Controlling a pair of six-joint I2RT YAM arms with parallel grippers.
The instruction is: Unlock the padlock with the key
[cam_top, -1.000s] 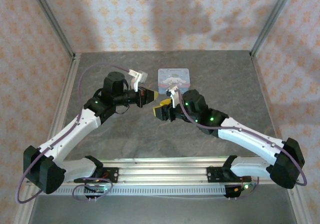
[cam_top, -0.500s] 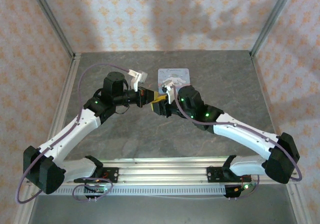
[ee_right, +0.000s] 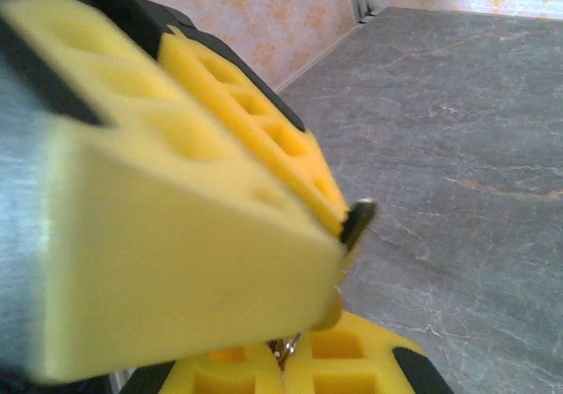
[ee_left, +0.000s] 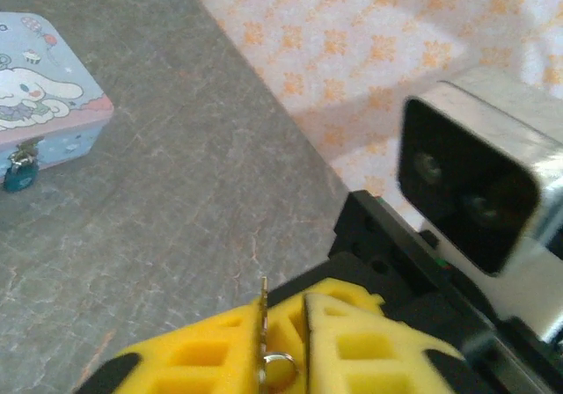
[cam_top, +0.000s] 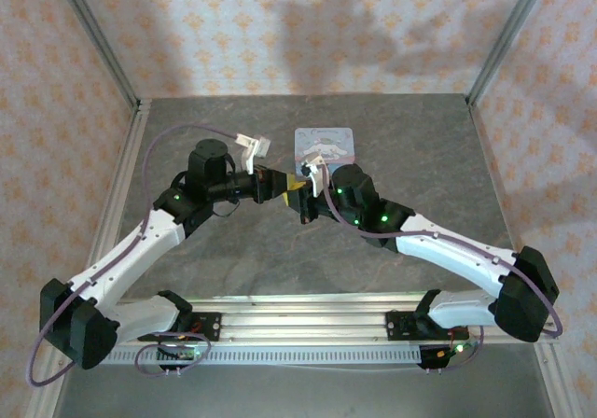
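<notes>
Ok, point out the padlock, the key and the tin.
padlock (ee_left: 19,177): left wrist view, on its teal body.
key (ee_left: 262,319): left wrist view, on its upright metal blade.
tin (ee_left: 44,77): left wrist view, on its cartoon lid.

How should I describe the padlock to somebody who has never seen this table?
On the grey table lies a pale-blue tin with a cartoon lid. On its side wall, under a small metal clasp, hangs the padlock: tiny and teal, much darker than the tin.

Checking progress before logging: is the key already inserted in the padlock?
No: the key sits in the right gripper, well apart from the padlock hanging on the cartoon tin at its clasp.
</notes>
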